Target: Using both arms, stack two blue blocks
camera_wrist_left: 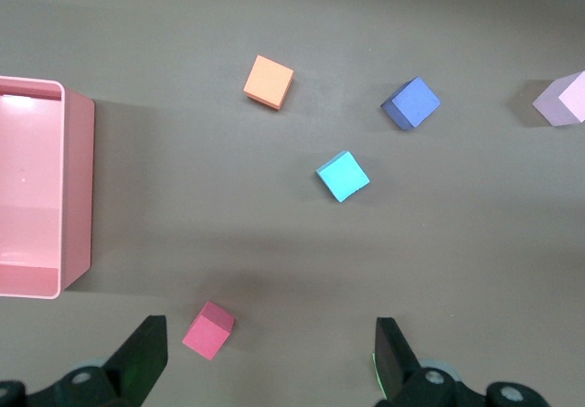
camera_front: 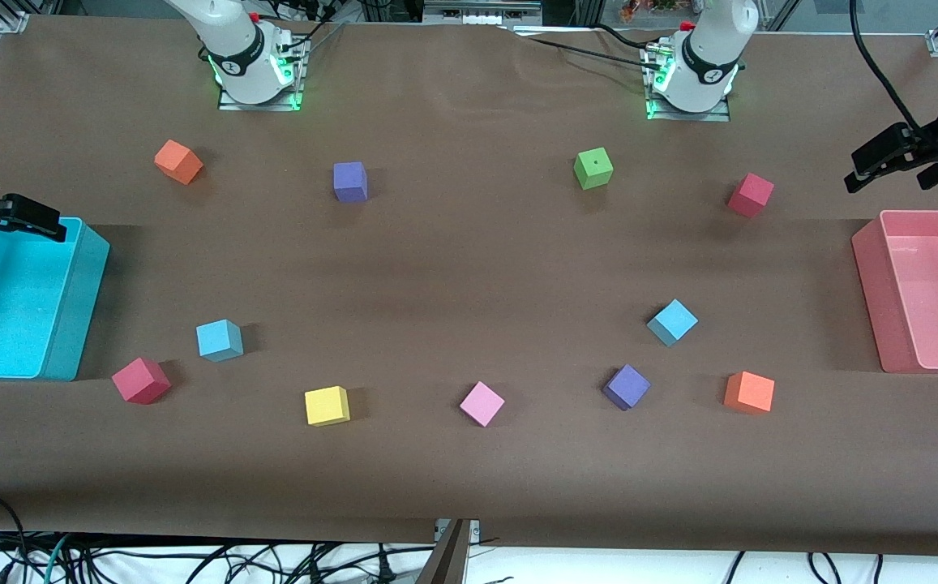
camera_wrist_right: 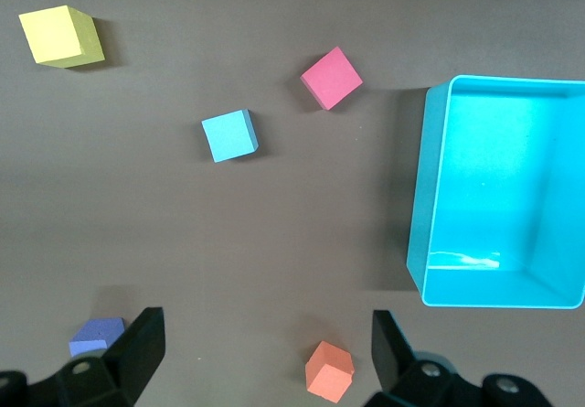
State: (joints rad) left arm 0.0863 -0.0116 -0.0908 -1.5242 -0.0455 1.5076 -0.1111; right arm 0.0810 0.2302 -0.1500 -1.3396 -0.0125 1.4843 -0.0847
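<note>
Two sky-blue blocks lie apart on the brown table. One blue block (camera_front: 219,339) is toward the right arm's end, next to a red cube (camera_front: 141,380); it shows in the right wrist view (camera_wrist_right: 228,135). The other blue block (camera_front: 672,321) is toward the left arm's end, beside a purple cube (camera_front: 626,386); it shows in the left wrist view (camera_wrist_left: 343,176). My left gripper (camera_front: 894,158) (camera_wrist_left: 270,361) is open and empty, raised beside the pink bin (camera_front: 870,284). My right gripper (camera_front: 10,215) (camera_wrist_right: 265,357) is open and empty, raised beside the cyan bin (camera_front: 79,324).
Other cubes are scattered: orange (camera_front: 178,161), purple (camera_front: 349,181), green (camera_front: 593,169) and red (camera_front: 751,195) nearer the bases; yellow (camera_front: 327,405), pink (camera_front: 481,403) and orange (camera_front: 749,392) nearer the front camera. The bins stand at the table's two ends.
</note>
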